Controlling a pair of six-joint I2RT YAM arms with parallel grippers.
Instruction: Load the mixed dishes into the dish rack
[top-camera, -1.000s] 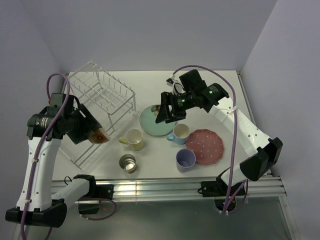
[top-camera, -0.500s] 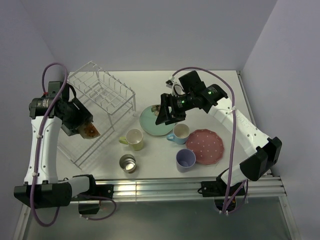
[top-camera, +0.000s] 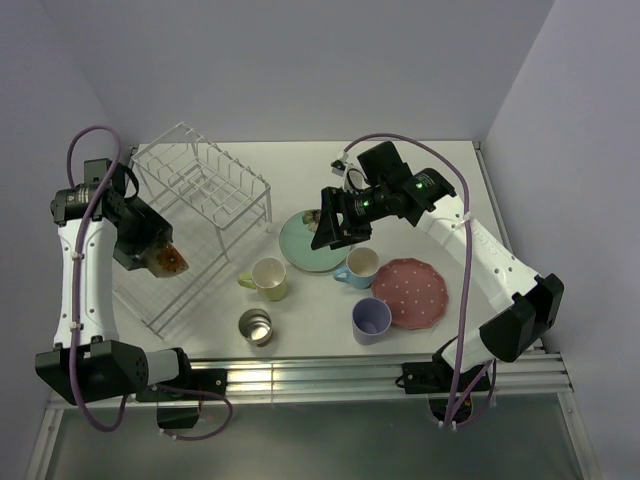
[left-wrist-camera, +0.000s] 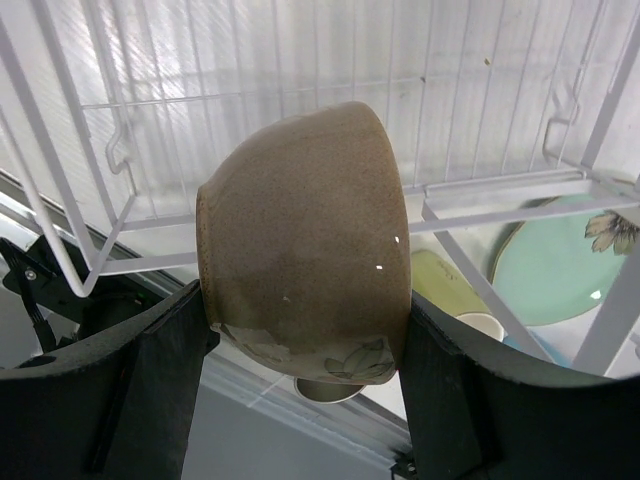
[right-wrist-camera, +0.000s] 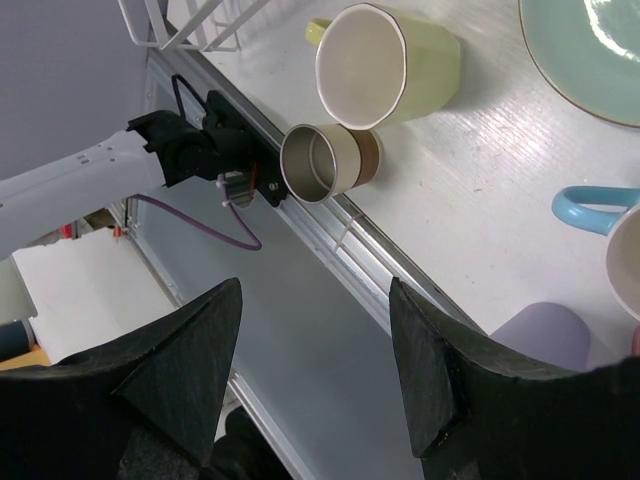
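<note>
My left gripper (top-camera: 160, 254) is shut on the tan cream bowl (left-wrist-camera: 305, 230), holding it on its side above the lower tray of the white dish rack (top-camera: 205, 182). My right gripper (top-camera: 327, 232) hangs open and empty over the mint-green flower plate (top-camera: 299, 251). On the table lie the yellow mug (top-camera: 268, 277), the light blue mug (top-camera: 360, 265), the lavender cup (top-camera: 371, 320), the pink dotted plate (top-camera: 412, 292) and the small metal cup (top-camera: 256, 326). The right wrist view shows the yellow mug (right-wrist-camera: 385, 65) and metal cup (right-wrist-camera: 325, 160) standing upright.
The rack's raised slotted tier (top-camera: 190, 165) stands at the back left, its flat tray (top-camera: 170, 300) running toward the front edge. Grey walls close the table at the back and both sides. A metal rail (top-camera: 330, 375) runs along the near edge.
My left arm has swung left and back with the bowl, from the tray's right side to over its left part. The right arm has not moved.
</note>
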